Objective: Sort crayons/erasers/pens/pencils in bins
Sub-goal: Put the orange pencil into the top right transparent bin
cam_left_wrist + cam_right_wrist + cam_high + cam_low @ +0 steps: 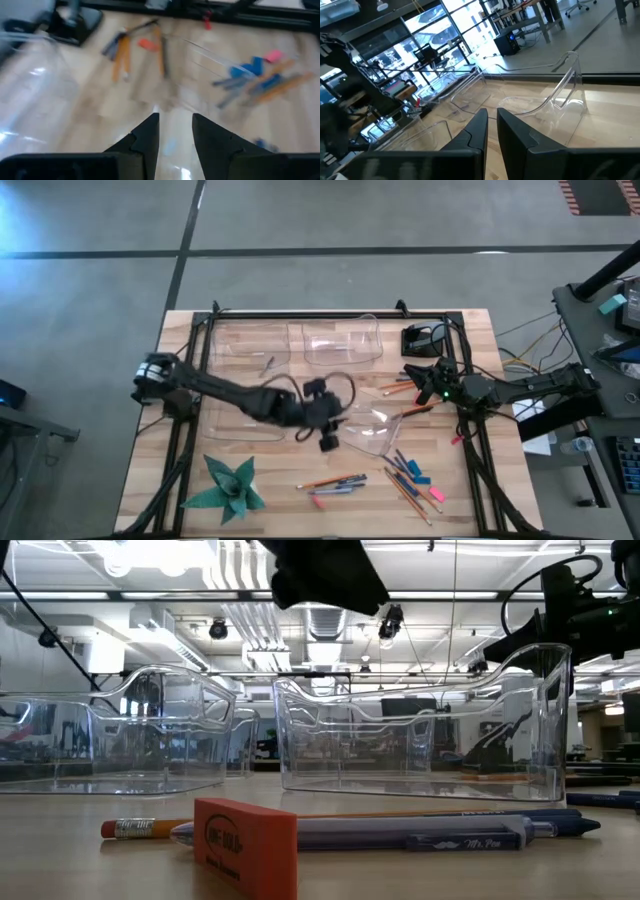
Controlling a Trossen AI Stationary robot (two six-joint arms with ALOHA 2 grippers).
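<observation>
My left gripper (328,442) hovers open over mid-table, beside a clear bin (380,430), with nothing between its fingers (147,135). My right gripper (418,378) waits shut at the table's right side, empty (492,125). Two more bins (245,345) (345,340) stand along the far edge. Pens and pencils (335,480) lie on the wood near the front edge. Right of them lie blue crayons (405,465), pink and blue erasers (430,488) and more pencils (408,495). The left wrist view shows these blurred: crayons (250,67), a pink eraser (272,55).
A green folded-paper star (230,485) sits at the front left. A black box (425,340) stands at the far right, with pencils (395,388) near my right gripper. Close to the low camera lie an orange-red eraser (245,845), a pencil (135,828) and a pen (420,833).
</observation>
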